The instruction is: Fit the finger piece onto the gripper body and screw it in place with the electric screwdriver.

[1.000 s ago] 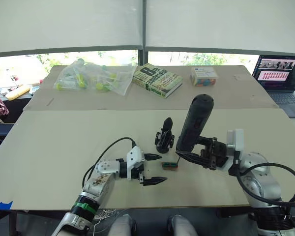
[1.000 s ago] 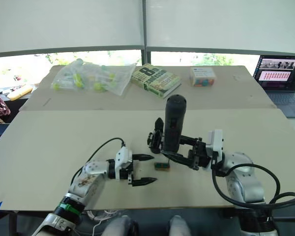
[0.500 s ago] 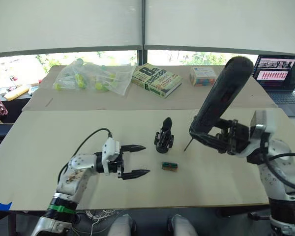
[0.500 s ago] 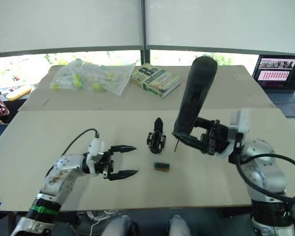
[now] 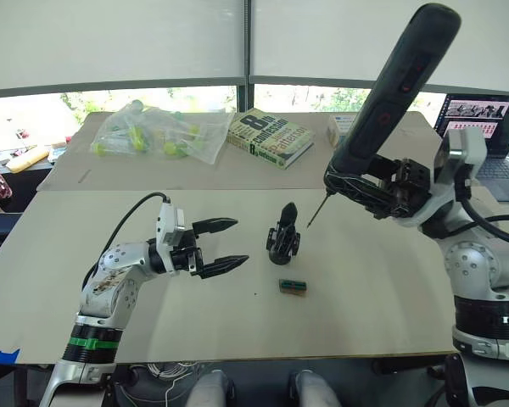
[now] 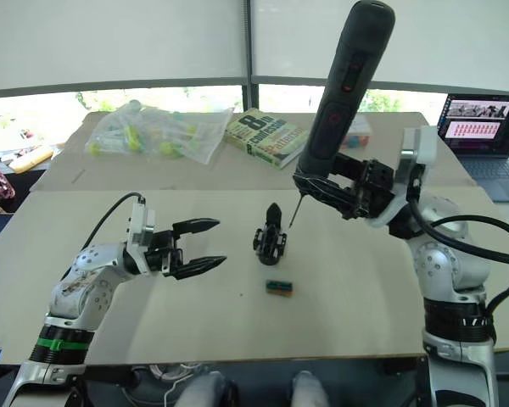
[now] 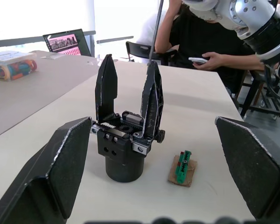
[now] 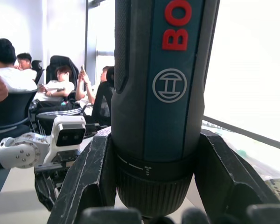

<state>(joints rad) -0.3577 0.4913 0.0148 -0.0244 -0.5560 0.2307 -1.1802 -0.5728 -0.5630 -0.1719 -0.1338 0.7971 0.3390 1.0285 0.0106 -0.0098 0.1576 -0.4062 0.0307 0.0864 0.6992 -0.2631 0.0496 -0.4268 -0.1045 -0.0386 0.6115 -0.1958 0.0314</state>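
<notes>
Gripper body (image 5: 283, 238): chunky black mechanical block on a round base, standing upright near the centre of the pale matte surface (image 5: 85, 229). In the left wrist view it carries two tapered black fingers rising side by side, with a toothed rail and screw heads across its top face. Whether one of these is the separate finger piece cannot be told.

Electric screwdriver (image 5: 387, 91): long, thick, matte-black cylinder with red lettering on a dark blue-grey band, ending in a thin metal bit (image 5: 316, 212). It is held tilted, butt up toward 1 o'clock, with the bit tip in the air just at 2 o'clock of the gripper body and not touching it.

Right gripper (image 5: 369, 188): its fingers are clamped around the screwdriver's lower collar.

Left gripper (image 5: 223, 246): at 9 o'clock of the gripper body, apart from it, fingers spread wide and holding nothing, pointing toward it.

Small green-brown box (image 5: 293, 287): flat, rectangular, lying on the surface just at 6 o'clock of the gripper body.

Far side of the surface: thick book (image 5: 271, 137) and a clear plastic bag (image 5: 157, 134) of yellow-green items.
</notes>
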